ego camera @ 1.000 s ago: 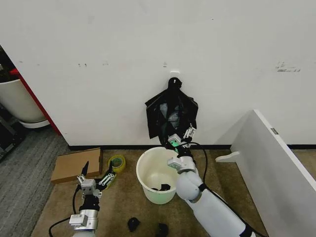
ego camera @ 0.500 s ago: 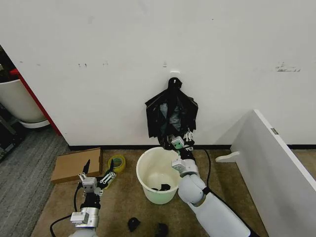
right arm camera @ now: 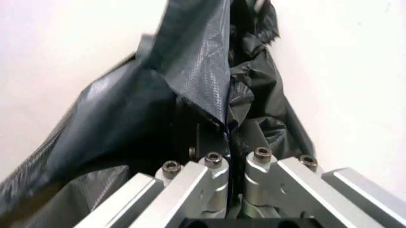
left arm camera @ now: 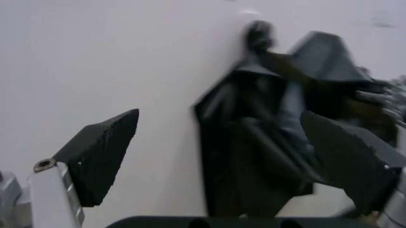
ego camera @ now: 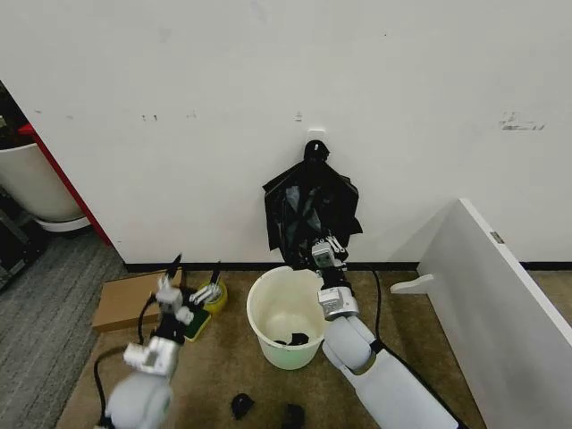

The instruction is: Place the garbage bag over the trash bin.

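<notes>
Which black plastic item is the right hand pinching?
The garbage bag hanging on the wall above the trash bin; the right hand grips its lower edge. The black scraps lie loose on the floor.

A bare test corner of an office or lab — a plain scuffed white wall (ego camera: pixel 402 80) meets brown carpet (ego camera: pixel 232 366). Along that wall's foot lie a flat cardboard piece (ego camera: pixel 134 295) and a tape roll (ego camera: pixel 214 293) — beside them a white panel (ego camera: pixel 500 313) leans.

The left tool (ego camera: pixel 190 288) is blurred; the garbage bag's (right arm camera: pixel 159 95) bottom is cut off.
</notes>
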{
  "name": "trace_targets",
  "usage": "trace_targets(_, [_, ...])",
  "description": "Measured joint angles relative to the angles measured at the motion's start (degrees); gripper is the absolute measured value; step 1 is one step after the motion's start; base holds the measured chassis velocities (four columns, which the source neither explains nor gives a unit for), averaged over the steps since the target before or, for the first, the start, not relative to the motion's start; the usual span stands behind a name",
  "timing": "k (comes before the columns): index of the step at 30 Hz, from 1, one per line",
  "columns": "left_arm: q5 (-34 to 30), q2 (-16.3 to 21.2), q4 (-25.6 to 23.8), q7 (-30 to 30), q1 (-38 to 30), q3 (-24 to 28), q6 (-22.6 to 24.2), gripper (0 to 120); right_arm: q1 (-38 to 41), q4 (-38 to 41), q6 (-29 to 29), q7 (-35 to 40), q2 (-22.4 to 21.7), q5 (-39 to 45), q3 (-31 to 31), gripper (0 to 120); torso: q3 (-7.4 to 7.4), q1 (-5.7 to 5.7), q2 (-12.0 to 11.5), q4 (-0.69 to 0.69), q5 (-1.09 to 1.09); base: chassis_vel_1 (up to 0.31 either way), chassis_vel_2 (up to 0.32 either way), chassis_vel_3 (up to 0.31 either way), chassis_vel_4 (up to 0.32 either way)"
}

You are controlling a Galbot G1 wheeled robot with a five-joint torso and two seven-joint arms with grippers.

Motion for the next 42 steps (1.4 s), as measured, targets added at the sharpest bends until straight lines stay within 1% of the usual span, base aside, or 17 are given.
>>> trace_targets(2, [-1.52, 2.17, 2.80, 3.28, -5.42, 2.99, 0.48, 100, 0.04, 0.01, 0.90, -0.33, 0.62, 0.58, -0.16, 0, 0.00, 0.00, 0.00, -0.02, 0.01, 0.000, 0.000, 0.000, 0.000])
trace_targets(3, [-1.52, 2.17, 2.80, 3.28, -5.42, 2.99, 0.48, 100, 0.04, 0.01, 0.90, -0.33, 0.62, 0.58, -0.16, 0, 0.00, 0.00, 0.00, -0.02, 0.01, 0.000, 0.000, 0.000, 0.000])
trace_targets(4, [-2.20, 2.79, 3.98, 4.38, -7.90, 4.39, 0.77, 100, 0.06, -0.05, 1.37, -0.48, 0.96, 0.66, -0.24, 0, 0.00, 0.00, 0.00, -0.01, 0.01, 0.000, 0.000, 0.000, 0.000])
trace_targets(6, [-3.27, 3.51, 7.22, 5.55, -14.32, 8.81, 1.82, 100, 0.06, -0.48, 2.79, -0.99, 1.80, 0.71, -0.30, 0, 0.00, 0.00, 0.00, -0.02, 0.03, 0.000, 0.000, 0.000, 0.000])
trace_targets(9, [-2.56, 2.64, 11.86, 5.15, -20.61, 14.36, 3.02, 100, -0.25, -0.69, 4.13, -1.32, 2.83, 0.68, -0.15, 0, 0.01, 0.01, 0.00, -0.03, 0.01, 0.000, 0.000, 0.000, 0.000])
trace_targets(10, [-2.56, 2.64, 11.86, 5.15, -20.61, 14.36, 3.02, 100, -0.25, -0.69, 4.13, -1.32, 2.83, 0.68, -0.15, 0, 0.01, 0.01, 0.00, -0.03, 0.01, 0.000, 0.000, 0.000, 0.000])
trace_targets(14, [-1.71, 1.15, 14.95, 4.95, -24.71, 18.71, 4.33, 100, -0.95, -0.30, 5.08, -1.80, 3.68, 0.30, 0.09, 0, 0.00, 0.00, 0.00, -0.01, 0.02, 0.000, 0.000, 0.000, 0.000])
trace_targets(18, [1.09, 0.45, 15.70, 4.68, -25.61, 19.53, 5.08, 97, -1.37, 0.23, 5.50, -2.13, 3.74, -0.13, 0.16, 0, 0.00, 0.00, 0.00, 0.00, 0.02, 0.000, 0.000, 0.000, 0.000])
trace_targets(21, [5.60, -0.07, 15.59, 2.73, -25.50, 19.41, 5.77, 86, -1.93, 1.12, 5.67, -2.38, 3.54, -0.40, 0.25, 0, 0.00, -0.01, 0.00, -0.01, 0.02, 0.000, 0.000, 0.000, 0.000])
trace_targets(25, [6.83, 0.29, 14.58, 1.84, -24.99, 19.07, 6.22, 69, -2.69, 2.06, 5.78, -2.67, 3.38, -0.67, 0.31, 0, -0.01, -0.01, 0.00, 0.00, 0.02, 0.000, 0.000, 0.000, 0.000])
trace_targets(27, [6.85, 0.40, 14.47, 1.84, -24.97, 19.01, 6.24, 67, -2.86, 2.23, 5.84, -2.74, 3.37, -0.73, 0.31, 0, -0.01, -0.01, 0.00, 0.00, 0.02, 0.000, 0.000, 0.000, 0.000])
trace_targets(31, [6.63, 0.77, 14.33, 2.39, -25.02, 18.92, 6.25, 51, -3.37, 2.60, 6.07, -2.90, 3.33, -0.92, 0.33, 0, -0.01, -0.01, 0.00, 0.00, 0.02, 0.000, 0.000, 0.000, 0.000])
trace_targets(32, [6.11, 0.94, 14.34, 3.12, -25.18, 18.95, 6.26, 45, -3.60, 2.82, 6.19, -3.00, 3.29, -0.94, 0.34, 0, -0.01, -0.01, 0.00, 0.00, 0.02, 0.000, 0.000, 0.000, 0.000])
trace_targets(33, [6.11, 0.94, 14.34, 3.12, -25.18, 18.95, 6.26, 45, -3.60, 2.82, 6.19, -3.00, 3.29, -0.94, 0.34, 0, -0.01, -0.01, 0.00, 0.00, 0.02, 0.000, 0.000, 0.000, 0.000])
trace_targets(34, [5.46, 1.06, 14.44, 3.73, -25.46, 19.06, 6.25, 41, -3.77, 2.99, 6.24, -3.07, 3.22, -0.94, 0.35, 0, -0.01, -0.01, 0.00, 0.00, 0.02, 0.000, 0.000, 0.000, 0.000])
trace_targets(39, [3.04, 0.95, 15.80, 5.55, -27.02, 19.33, 6.15, 19, -4.49, 3.72, 6.53, -3.48, 2.94, -1.07, 0.51, 0, -0.01, -0.01, 0.00, -0.01, 0.02, 0.000, 0.000, 0.000, 0.000])
trace_targets(42, [3.01, 0.93, 15.46, 5.50, -26.83, 18.77, 6.11, 12, -4.73, 3.83, 6.54, -3.58, 2.82, -1.15, 0.56, 0, -0.01, -0.01, 0.00, -0.02, 0.02, 0.000, 0.000, 0.000, 0.000])
